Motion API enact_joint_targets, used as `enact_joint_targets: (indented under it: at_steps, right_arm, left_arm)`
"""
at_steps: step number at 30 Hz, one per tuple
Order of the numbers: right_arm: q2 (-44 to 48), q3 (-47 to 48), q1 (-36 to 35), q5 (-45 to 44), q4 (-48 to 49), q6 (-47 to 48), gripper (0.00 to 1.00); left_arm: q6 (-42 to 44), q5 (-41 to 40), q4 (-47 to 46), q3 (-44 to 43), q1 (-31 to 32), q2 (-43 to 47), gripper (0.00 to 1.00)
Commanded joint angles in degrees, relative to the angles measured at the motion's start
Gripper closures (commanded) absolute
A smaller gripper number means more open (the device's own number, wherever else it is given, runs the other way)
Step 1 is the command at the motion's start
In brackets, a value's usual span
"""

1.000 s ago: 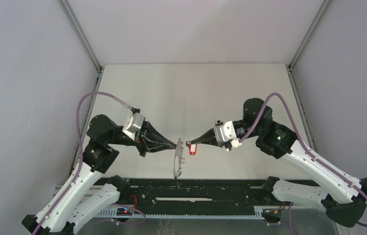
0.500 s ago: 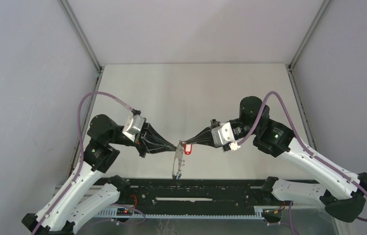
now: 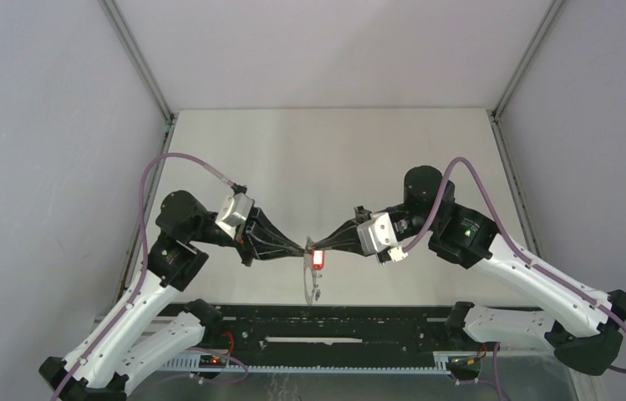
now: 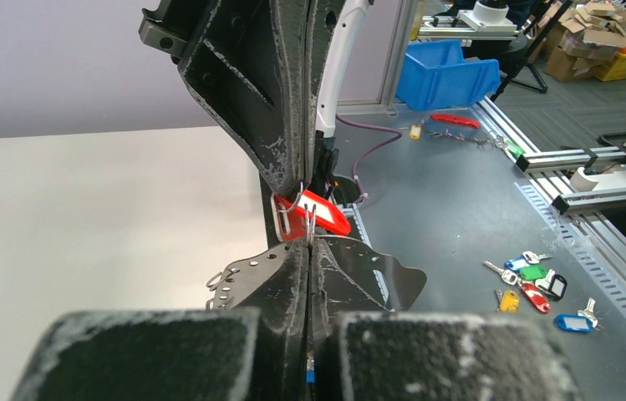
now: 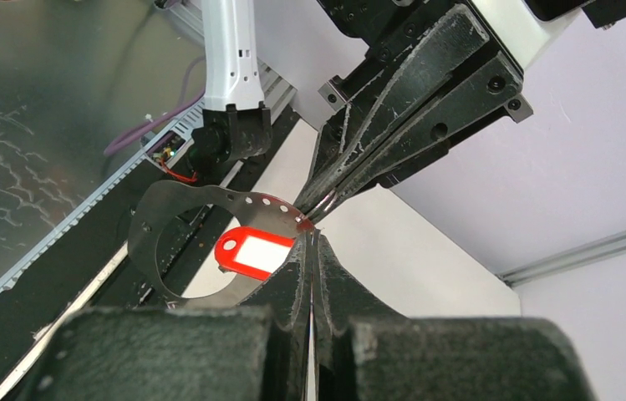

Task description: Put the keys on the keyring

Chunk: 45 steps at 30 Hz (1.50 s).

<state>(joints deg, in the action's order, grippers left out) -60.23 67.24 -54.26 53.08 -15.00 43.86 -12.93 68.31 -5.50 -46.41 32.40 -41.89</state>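
Note:
My left gripper is shut on the rim of the keyring, a thin grey metal ring with small holes that hangs below the tips. The right gripper meets it tip to tip, shut on the red key. In the left wrist view the left gripper pinches the keyring, and the red key sits just past it. In the right wrist view the right gripper holds the red key against the keyring. A blue speck shows low between the left fingers; I cannot tell what it is.
The black rail with both arm bases runs along the near table edge, right under the hanging keyring. Off the table, a grey bench holds several coloured spare keys and a blue bin.
The right gripper has carried the red key left until it touches the keyring. The left gripper has shifted slightly right, so the two tips now meet.

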Motion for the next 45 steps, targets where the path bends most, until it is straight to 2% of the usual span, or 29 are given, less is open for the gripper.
enact_joint_targets:
  at_steps: [1, 45]
  right_arm:
    - [0.16, 2.57, -1.20, 0.00, 0.18, 1.68, 1.00]
    - [-2.29, 6.74, -4.36, -4.50, -4.33, 4.57, 1.00]
  left_arm:
    - [0.61, 0.04, -3.29, -1.28, 0.24, 0.11, 1.00]
    - [2.64, -0.73, -1.01, -0.96, 0.25, 1.22, 1.00]
